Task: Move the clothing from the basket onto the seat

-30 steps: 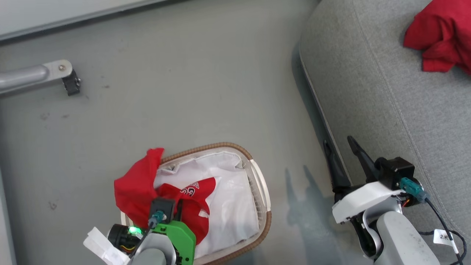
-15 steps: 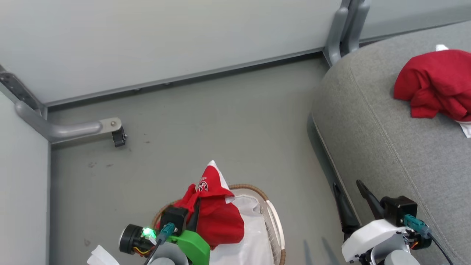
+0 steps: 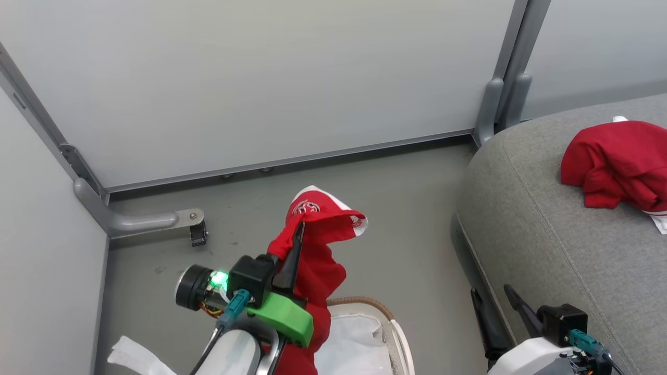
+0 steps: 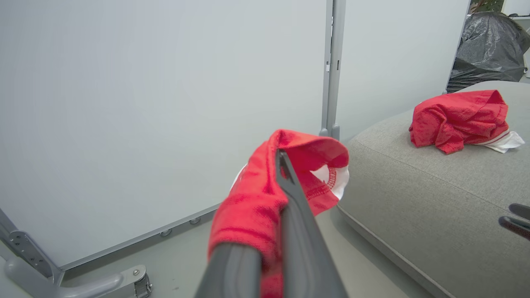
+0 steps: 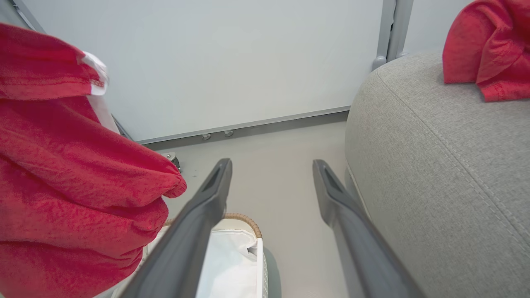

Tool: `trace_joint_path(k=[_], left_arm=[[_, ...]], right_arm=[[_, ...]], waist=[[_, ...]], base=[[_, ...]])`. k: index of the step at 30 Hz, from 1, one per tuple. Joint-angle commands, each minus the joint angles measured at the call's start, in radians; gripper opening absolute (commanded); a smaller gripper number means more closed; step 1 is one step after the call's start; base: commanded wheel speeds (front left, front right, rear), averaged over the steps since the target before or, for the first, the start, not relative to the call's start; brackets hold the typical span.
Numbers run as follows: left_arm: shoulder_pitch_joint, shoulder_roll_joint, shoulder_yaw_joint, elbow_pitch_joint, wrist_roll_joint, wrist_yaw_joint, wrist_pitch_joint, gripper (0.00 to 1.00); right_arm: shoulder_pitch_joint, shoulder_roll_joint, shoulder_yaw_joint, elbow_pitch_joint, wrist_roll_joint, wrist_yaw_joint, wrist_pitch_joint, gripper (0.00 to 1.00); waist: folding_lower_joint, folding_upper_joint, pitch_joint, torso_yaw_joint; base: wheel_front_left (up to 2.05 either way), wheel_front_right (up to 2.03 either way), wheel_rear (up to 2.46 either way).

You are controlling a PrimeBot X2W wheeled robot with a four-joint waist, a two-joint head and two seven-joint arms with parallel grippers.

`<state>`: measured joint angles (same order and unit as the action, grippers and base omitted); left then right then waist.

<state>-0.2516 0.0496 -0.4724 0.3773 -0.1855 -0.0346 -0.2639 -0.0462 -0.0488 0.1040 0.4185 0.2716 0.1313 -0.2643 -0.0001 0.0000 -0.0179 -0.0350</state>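
One red garment point(image 3: 319, 271), lying in the basket point(image 3: 365, 301) a second before, hung lifted above it, clamped in my left gripper point(image 3: 300, 226), while my right gripper point(image 3: 490, 289) stayed spread empty beside the seat point(image 3: 563, 250), where another garment point(image 3: 615, 161) lay.

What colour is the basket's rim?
Brown, with a woven look; the basket rim shows best in the head view.

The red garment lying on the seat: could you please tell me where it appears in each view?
Head view: red garment at the right edge, upper half, on the seat.
Left wrist view: upper right.
Right wrist view: top right corner.
Shared landmark: the grey wall post behind the seat's corner.
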Motion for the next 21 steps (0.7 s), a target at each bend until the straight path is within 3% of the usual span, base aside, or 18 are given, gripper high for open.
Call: trace_joint_path(k=[1,7,16,21], left_arm=[[-0.025,0.002,0.005,-0.025,-0.008,0.0,0.0,0.0],[-0.064,0.002,-0.015,-0.093,-0.032,-0.01,0.0,0.0],[-0.114,0.002,-0.096,-0.123,-0.086,0.0,0.0,0.0],[-0.128,0.002,-0.154,-0.107,-0.104,0.009,-0.001,0.0]], right_arm=[[0.018,-0.004,0.003,0.002,-0.001,-0.001,0.0,1.0],[0.037,-0.003,0.061,0.006,-0.022,-0.001,0.0,1.0],[-0.051,-0.004,0.359,-0.062,-0.009,-0.001,0.0,1.0],[-0.152,-0.004,0.47,-0.101,-0.01,-0.001,0.0,1.0]], waist=[[0.0001,0.0,-0.014,0.0],[0.0001,0.0,-0.02,-0.001],[0.0001,0.0,-0.013,0.017],[0.0001,0.0,-0.011,0.039]], base=[[0.0,0.0,0.0],[0.0,0.0,0.0],[0.0,0.0,0.0],[0.0,0.0,0.0]])
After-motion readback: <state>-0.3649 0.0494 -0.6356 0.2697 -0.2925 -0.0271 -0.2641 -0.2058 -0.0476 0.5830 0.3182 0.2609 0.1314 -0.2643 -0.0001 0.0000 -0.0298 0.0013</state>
